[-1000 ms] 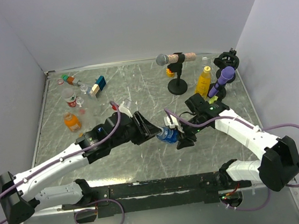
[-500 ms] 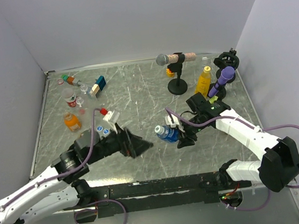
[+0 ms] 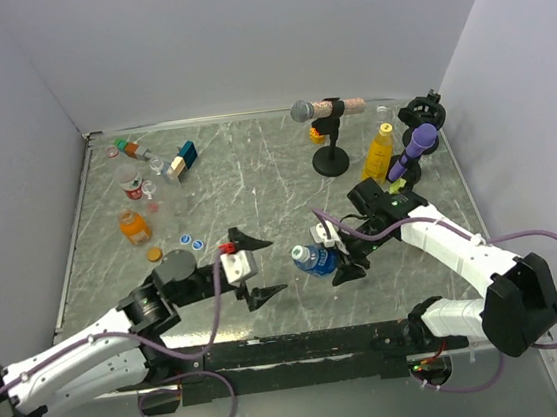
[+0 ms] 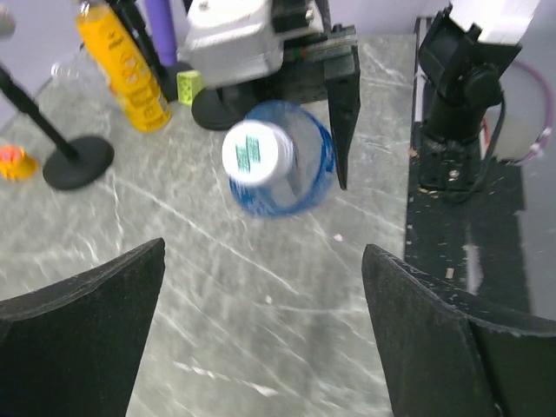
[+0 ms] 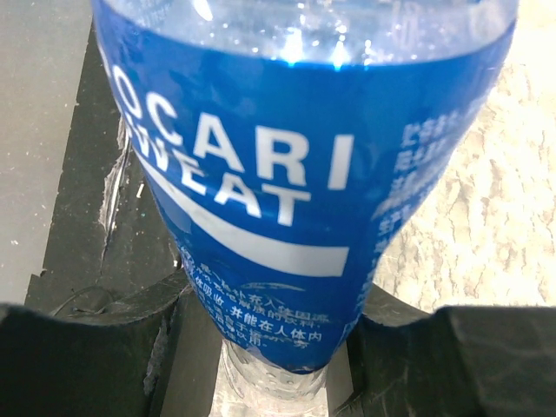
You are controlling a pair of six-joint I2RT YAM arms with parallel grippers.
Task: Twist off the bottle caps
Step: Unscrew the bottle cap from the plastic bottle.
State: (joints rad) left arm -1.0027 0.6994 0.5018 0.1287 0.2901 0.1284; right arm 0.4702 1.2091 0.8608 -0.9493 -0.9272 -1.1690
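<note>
My right gripper (image 3: 338, 257) is shut on the lower body of a clear bottle with a blue label (image 3: 320, 260), holding it tilted with its neck toward the left arm. In the right wrist view the label (image 5: 287, 174) fills the frame, and the gripper (image 5: 278, 347) pinches the bottle from both sides. A white cap (image 4: 254, 153) sits on the bottle (image 4: 300, 178). My left gripper (image 3: 254, 268) stands open, a short way left of the cap and apart from it. Nothing lies between its fingertips (image 4: 265, 248).
Two small blue caps (image 3: 190, 242) and an orange cap (image 3: 153, 254) lie loose at the left. Behind them stand an orange bottle (image 3: 132, 225), a clear bottle with a red label (image 3: 133, 189) and toy blocks (image 3: 182, 160). A yellow bottle (image 3: 378, 154), a microphone stand (image 3: 330, 157) and a purple microphone (image 3: 416, 148) stand at the back right.
My left gripper let go of the bottle's cap, opened wide and drew back toward the near left. The right gripper kept its hold, and the bottle shifted only slightly.
</note>
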